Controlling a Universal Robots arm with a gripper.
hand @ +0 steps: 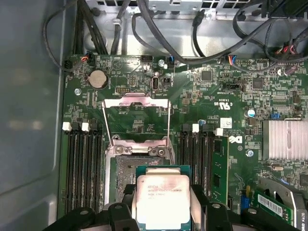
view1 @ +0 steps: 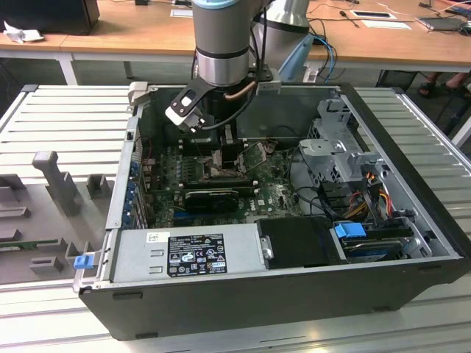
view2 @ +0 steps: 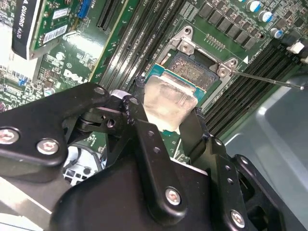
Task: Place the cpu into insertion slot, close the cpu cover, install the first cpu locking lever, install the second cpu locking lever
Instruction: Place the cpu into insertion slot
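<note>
My gripper (hand: 161, 209) (view2: 166, 118) is shut on the cpu (hand: 160, 196) (view2: 167, 102), a pale silver square chip on a green carrier, pinched by its edges between the black fingers (hand: 198, 204). The cpu hangs level over the insertion slot (hand: 126, 169) (view2: 193, 66), covering the part of the socket closest to the gripper. I cannot tell whether it touches the socket. The cpu cover (hand: 136, 102) stands flipped open at the far side of the socket. Two thin locking levers (hand: 103, 122) are raised beside it. In the exterior view the gripper (view1: 221, 154) reaches down into the open computer case.
Black memory slots (hand: 82, 163) flank the socket on both sides. A finned heat sink (hand: 284, 139) and a graphics card (view1: 210, 197) sit on the green motherboard (view1: 276, 195). Cables (hand: 159, 29) hang past the board's far edge. The power supply (view1: 184, 254) and drive cage (view1: 338, 154) crowd the case.
</note>
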